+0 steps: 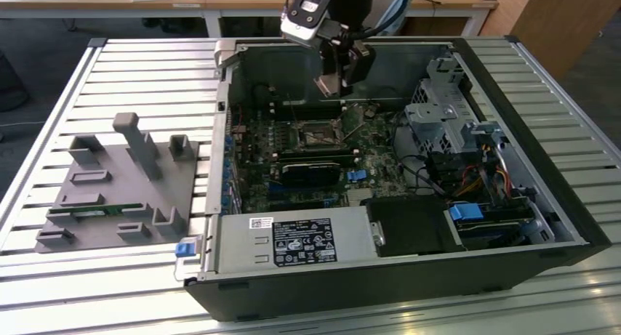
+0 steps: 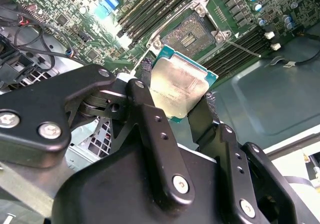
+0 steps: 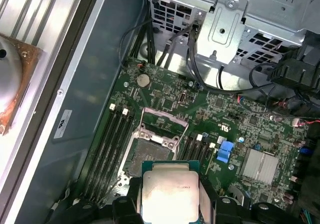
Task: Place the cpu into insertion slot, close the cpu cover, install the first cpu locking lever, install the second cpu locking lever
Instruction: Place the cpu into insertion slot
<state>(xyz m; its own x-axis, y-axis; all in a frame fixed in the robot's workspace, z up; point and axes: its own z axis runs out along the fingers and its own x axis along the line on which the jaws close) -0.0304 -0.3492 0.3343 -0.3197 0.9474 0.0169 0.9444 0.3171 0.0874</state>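
Note:
My gripper (image 1: 335, 84) hangs inside the open computer case, shut on the cpu (image 2: 177, 84), a flat square chip with a pale metal top. Black fingers (image 2: 145, 106) clamp the chip by two opposite edges. In the first wrist view the cpu (image 3: 170, 191) hovers just short of the insertion slot (image 3: 150, 154), a dark square socket on the green board. The slot (image 2: 192, 31) lies bare, and in the exterior view it (image 1: 315, 137) sits well below the gripper. The silvery cpu cover (image 3: 165, 120) is swung back at the socket's far edge. A thin locking lever (image 2: 247, 49) sticks out beside the slot.
The case (image 1: 572, 226) lies open on a slatted metal table (image 1: 58, 277). A power supply (image 1: 291, 240) fills its near side, and a drive cage (image 1: 446, 120) with cables stands on the exterior view's right. A long black module (image 1: 310, 171) lies below the socket. A grey fixture (image 1: 116, 182) stands on the table beside the case, on the exterior view's left.

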